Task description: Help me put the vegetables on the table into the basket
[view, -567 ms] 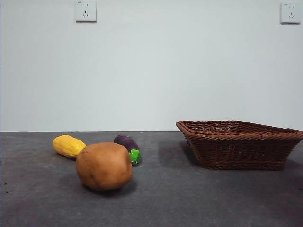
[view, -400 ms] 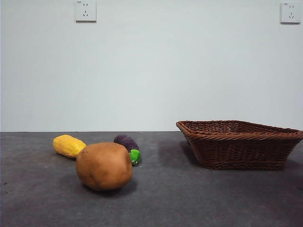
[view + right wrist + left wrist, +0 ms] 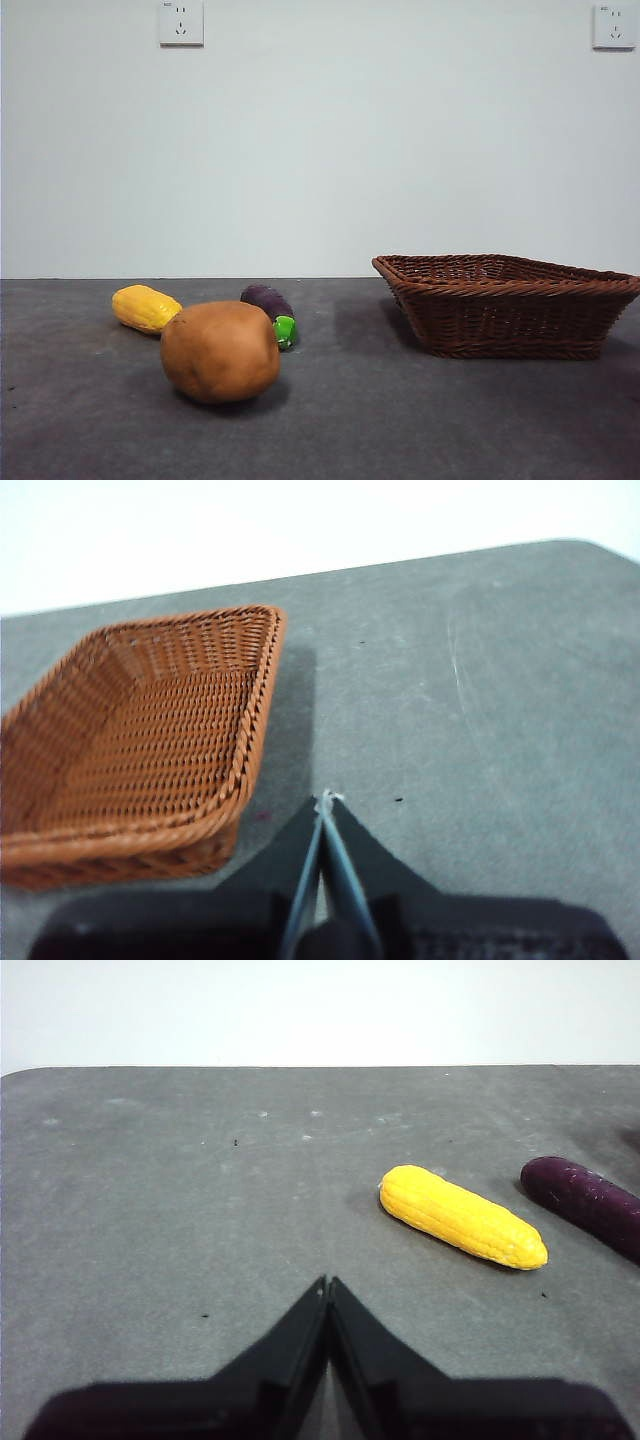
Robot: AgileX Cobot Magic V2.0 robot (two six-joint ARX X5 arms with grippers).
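We read no writing. On the grey table [image 3: 400,420], potato [image 3: 220,351], corn [image 3: 145,308] and eggplant [image 3: 268,303] lie at nine o'clock from the basket [image 3: 510,305]. Left gripper [image 3: 327,1285] and right gripper [image 3: 326,800] jaws are pressed together, empty. A white wall [image 3: 320,150] carries two sockets [image 3: 181,22].

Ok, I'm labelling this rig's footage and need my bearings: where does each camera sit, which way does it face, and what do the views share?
Front view: low at table height, facing the back wall across potato, corn, eggplant and basket; no robot part shows.
Left wrist view: above the table, looking down past the shut left gripper at corn and eggplant.
Right wrist view: above the table, looking down past the shut right gripper at the empty basket.
Shared: front and left wrist show corn and eggplant; front and right wrist show the basket.
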